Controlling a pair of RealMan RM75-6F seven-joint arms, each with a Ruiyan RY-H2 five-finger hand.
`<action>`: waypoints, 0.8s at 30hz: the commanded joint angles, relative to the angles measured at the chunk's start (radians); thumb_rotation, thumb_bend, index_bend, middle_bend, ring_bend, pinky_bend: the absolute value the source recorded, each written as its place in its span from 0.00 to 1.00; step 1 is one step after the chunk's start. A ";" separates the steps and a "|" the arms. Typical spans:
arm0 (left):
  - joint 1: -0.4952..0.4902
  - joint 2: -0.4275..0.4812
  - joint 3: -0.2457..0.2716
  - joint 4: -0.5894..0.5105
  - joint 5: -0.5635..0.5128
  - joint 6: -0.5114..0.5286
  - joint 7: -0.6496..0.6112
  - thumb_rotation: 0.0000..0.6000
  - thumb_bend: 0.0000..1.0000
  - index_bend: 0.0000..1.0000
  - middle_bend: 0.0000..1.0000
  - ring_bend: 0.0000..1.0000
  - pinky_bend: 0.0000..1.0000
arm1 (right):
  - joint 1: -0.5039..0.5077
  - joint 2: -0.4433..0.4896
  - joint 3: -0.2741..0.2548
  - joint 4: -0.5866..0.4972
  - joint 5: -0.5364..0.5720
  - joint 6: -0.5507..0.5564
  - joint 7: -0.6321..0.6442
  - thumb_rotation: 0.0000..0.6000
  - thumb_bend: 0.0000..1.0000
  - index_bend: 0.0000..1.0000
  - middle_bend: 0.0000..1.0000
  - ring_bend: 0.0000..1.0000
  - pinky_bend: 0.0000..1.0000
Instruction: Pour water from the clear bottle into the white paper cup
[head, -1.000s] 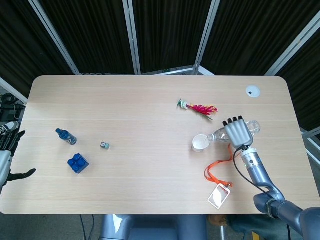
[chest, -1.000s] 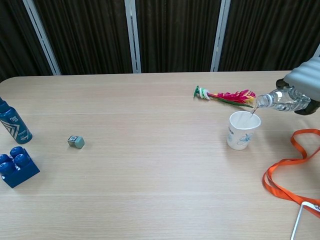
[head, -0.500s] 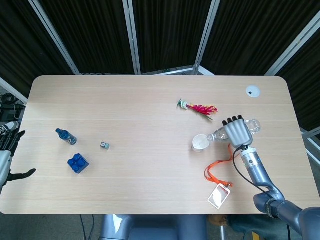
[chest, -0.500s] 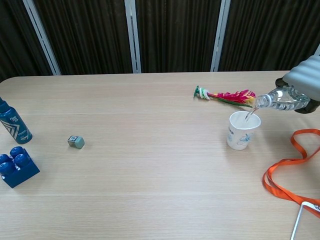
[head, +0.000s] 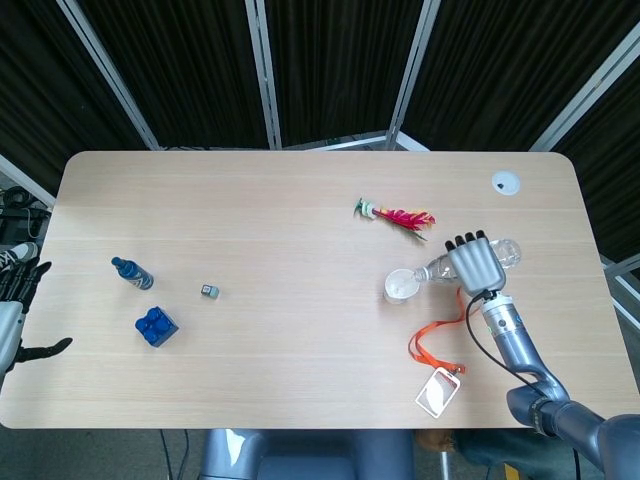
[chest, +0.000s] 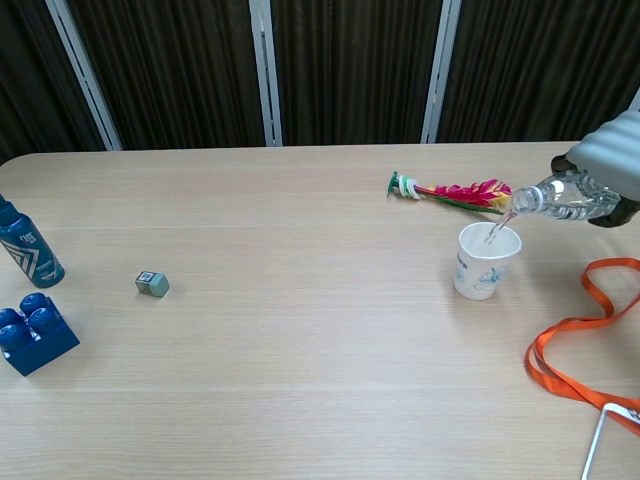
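Observation:
My right hand (head: 474, 262) (chest: 612, 160) grips the clear bottle (chest: 562, 198) (head: 506, 253), which lies tilted almost level with its open neck toward the left. A thin stream of water runs from the neck into the white paper cup (chest: 487, 260) (head: 400, 286), which stands upright just below and left of the bottle's mouth. My left hand (head: 12, 310) hangs off the table's left edge with its fingers spread and nothing in it.
A red and yellow feathered toy (chest: 455, 192) lies behind the cup. An orange lanyard (chest: 575, 345) with a card (head: 438, 392) lies right of the cup. A dark blue bottle (chest: 24, 247), a blue brick (chest: 33, 333) and a small grey cube (chest: 152, 285) sit at the left.
The bottle stays tilted over the cup and the water stream keeps running. Neither hand has visibly moved.

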 joint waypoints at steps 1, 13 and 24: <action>0.000 0.000 0.000 0.000 -0.001 -0.001 0.000 1.00 0.00 0.00 0.00 0.00 0.00 | -0.002 -0.001 0.006 -0.007 0.006 -0.003 0.030 1.00 0.55 0.43 0.59 0.57 0.55; 0.000 0.002 0.001 -0.001 0.000 -0.002 -0.003 1.00 0.00 0.00 0.00 0.00 0.00 | -0.016 0.029 0.029 -0.075 0.008 0.028 0.160 1.00 0.55 0.43 0.59 0.57 0.55; 0.002 0.011 0.006 -0.006 0.016 -0.001 -0.022 1.00 0.00 0.00 0.00 0.00 0.00 | -0.078 0.186 0.072 -0.365 0.028 0.078 0.414 1.00 0.55 0.43 0.59 0.57 0.55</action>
